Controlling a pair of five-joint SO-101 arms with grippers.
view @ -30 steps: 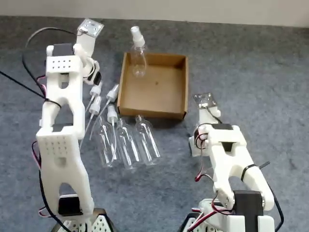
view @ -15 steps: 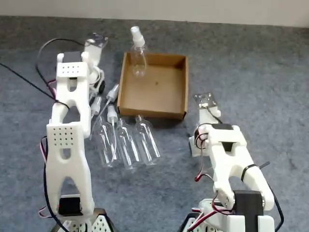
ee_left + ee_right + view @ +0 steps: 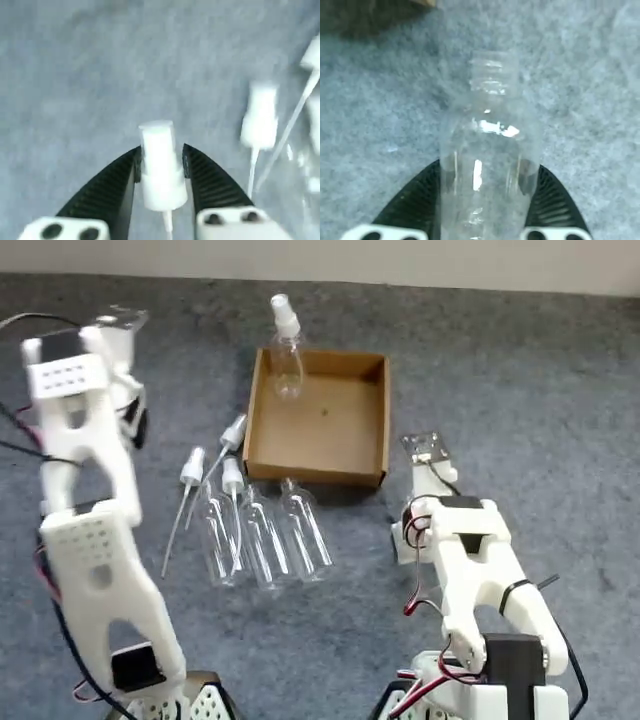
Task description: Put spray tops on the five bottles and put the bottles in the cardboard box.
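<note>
The left jaws were clamped on a white spray top [image 3: 160, 170], with more spray tops [image 3: 192, 466] and three bottles [image 3: 262, 538] lying on the worktop [image 3: 520, 370] just before the cardboard box [image 3: 377, 420]. One capped bottle [image 3: 287, 365] leaned in the box's far corner; the right jaws were clamped on an open-necked bottle [image 3: 487, 145].

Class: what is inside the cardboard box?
One clear bottle rests inside the cardboard box, its spray top poking out over the far wall. The near wall covers a strip of floor.
</note>
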